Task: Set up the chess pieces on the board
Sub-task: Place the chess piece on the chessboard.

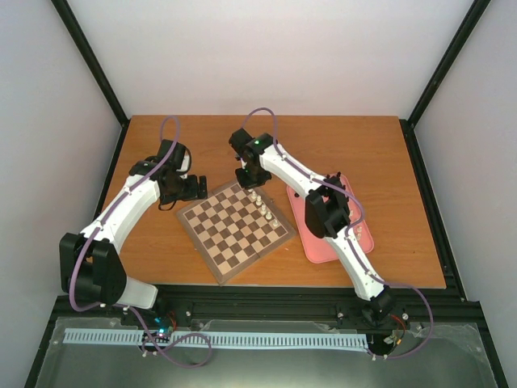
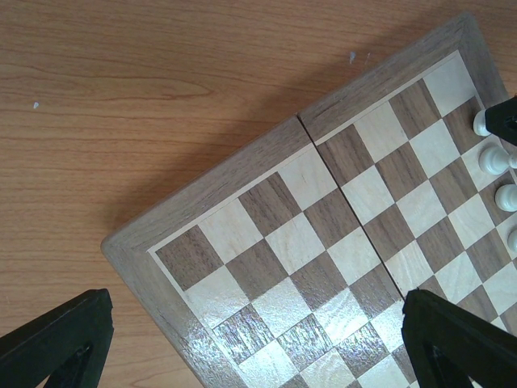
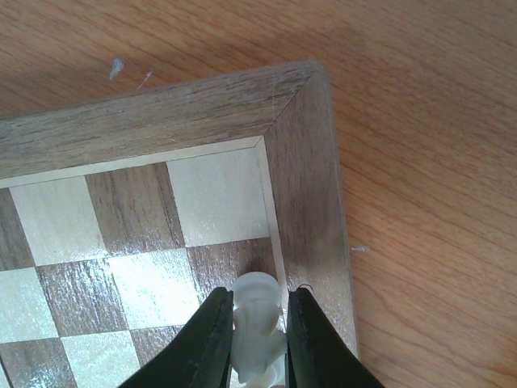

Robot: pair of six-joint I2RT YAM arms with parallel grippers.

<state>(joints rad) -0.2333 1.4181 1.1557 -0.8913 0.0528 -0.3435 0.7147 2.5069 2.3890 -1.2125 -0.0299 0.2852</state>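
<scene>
- Right gripper (image 3: 257, 301): fingers closed on a cream-white piece (image 3: 258, 335), pinched by its sides, with the head showing between them.
- Location: at the far corner of the board (image 1: 230, 238), over the dark square next to the light corner square, tight against the brown border. Cannot tell whether its base touches the wood.
- Row of white pieces (image 1: 262, 210) stands along the board's far-right edge, just near of the held one.
- Left gripper (image 2: 257, 323): fingers spread wide with nothing between them, hanging over the board's left corner, well apart from the pieces.
- Pink tray (image 1: 317, 246) lies right of the board, partly under the right arm.
- Doing it well (judgement): the piece hangs toward the border side of its square. Centre it first and lower it straight until the base seats. Then part the fingers only slightly and lift vertically.
- Risk (judgement): the neighbours stand close, so any sideways drift on release could topple them. A light piece may also cling to a finger.
</scene>
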